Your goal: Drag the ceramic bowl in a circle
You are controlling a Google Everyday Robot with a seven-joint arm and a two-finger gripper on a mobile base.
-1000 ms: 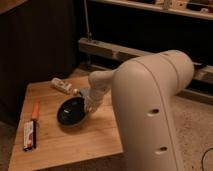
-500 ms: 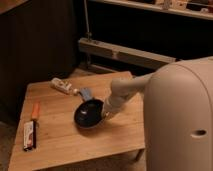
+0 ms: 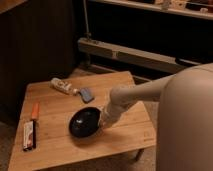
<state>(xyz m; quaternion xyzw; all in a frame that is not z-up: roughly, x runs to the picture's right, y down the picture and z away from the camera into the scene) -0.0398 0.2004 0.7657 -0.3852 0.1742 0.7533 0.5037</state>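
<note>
The ceramic bowl [image 3: 83, 123] is round, shallow and glossy black. It sits on the wooden table [image 3: 60, 150], near the middle toward the front. My gripper [image 3: 103, 119] comes in from the right on a cream arm and sits at the bowl's right rim, touching it. The arm's large cream body fills the right side of the view.
A small white bottle [image 3: 63, 86] lies at the table's back left, with a grey-blue pad [image 3: 87, 95] beside it. An orange stick [image 3: 35, 111] and a dark packet [image 3: 29, 135] lie at the left edge. A dark shelf unit stands behind.
The bowl has slid toward the front of the table, with the gripper at its rim. The arm has swung further right.
</note>
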